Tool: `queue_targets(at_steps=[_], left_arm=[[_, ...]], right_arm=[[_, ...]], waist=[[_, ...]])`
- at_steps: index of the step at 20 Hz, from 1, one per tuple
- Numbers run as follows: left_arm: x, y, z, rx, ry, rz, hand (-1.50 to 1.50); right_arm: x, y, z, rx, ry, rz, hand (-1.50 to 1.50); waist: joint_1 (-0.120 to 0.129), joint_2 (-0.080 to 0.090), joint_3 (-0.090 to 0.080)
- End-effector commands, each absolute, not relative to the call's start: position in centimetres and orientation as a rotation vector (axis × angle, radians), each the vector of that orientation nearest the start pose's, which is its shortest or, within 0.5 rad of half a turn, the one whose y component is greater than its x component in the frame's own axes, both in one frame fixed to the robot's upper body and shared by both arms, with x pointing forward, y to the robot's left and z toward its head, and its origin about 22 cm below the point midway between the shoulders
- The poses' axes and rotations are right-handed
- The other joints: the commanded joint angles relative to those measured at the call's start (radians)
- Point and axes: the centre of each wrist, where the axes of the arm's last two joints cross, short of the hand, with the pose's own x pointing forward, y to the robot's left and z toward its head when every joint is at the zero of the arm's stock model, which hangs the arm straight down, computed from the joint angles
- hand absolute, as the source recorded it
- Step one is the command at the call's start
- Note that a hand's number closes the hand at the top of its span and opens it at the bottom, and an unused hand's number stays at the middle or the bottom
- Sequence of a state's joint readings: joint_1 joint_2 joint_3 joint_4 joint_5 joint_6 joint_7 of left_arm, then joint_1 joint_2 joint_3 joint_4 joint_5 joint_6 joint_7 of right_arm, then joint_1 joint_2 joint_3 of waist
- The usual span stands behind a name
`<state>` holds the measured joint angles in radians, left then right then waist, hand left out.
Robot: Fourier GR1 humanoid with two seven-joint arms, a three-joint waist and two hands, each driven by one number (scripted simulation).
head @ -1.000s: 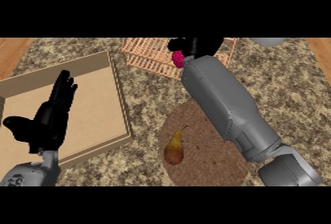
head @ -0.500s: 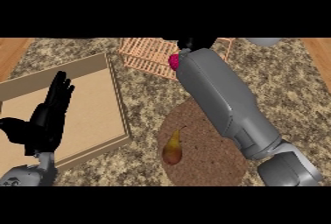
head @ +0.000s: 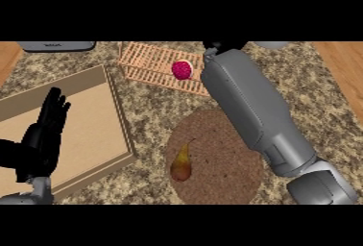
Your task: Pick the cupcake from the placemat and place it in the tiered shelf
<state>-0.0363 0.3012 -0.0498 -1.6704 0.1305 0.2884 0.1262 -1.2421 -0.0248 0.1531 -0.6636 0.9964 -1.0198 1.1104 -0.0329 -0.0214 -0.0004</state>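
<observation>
cupcake [head: 182, 70]: magenta pink | tiered shelf [head: 150, 66]: pale orange, slatted | placemat [head: 223, 166]: reddish brown, finely speckled | worktop [head: 152, 113]: mottled beige and brown | tray [head: 85, 115]: tan | fruit [head: 181, 164]: yellow fading to brown | left hand [head: 41, 141]: black | right forearm [head: 248, 105]: grey

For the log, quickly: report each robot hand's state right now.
Left robot hand: open, holding nothing.
Right robot hand: cannot be told, as it barely shows at the view's top.
</observation>
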Motion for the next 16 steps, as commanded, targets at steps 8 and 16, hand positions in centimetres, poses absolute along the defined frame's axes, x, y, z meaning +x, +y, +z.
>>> queue_targets(at_steps=[8,16], left_arm=[[23.9,30.2,5.0,0.33,-1.547,0.093,0.0],[24.5,28.5,4.6,0.323,-1.564,0.102,0.0]], right_arm=[[38.5,-7.3,16.3,-0.945,-1.421,-0.403,-1.5],[31.0,-10.9,16.5,-0.947,-1.48,-0.388,-1.5]], waist=[[-0.069,-0.021,0.001],[-0.051,-0.004,0.0]])
